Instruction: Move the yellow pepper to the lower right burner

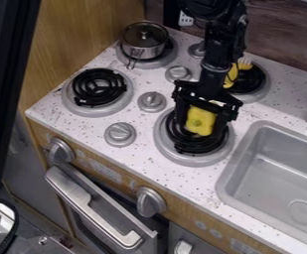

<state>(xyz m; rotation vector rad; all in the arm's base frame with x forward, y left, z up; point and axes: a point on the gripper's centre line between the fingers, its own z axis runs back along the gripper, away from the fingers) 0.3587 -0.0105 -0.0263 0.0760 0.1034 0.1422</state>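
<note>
Over the lower right burner (193,145), the black gripper (200,126) hangs down from the top of the camera view. It is shut on the yellow pepper (200,120), whose greenish spot faces the camera. One finger lies along each side of the pepper. The pepper is within the outline of the black coil; whether its underside touches the coil is hidden.
Behind the arm, another yellow object (231,76) is at the upper right burner (256,82). A lidded metal pot (144,40) stands on the upper left burner. The lower left burner (98,88) has a bare coil. A grey sink (281,171) lies at the right.
</note>
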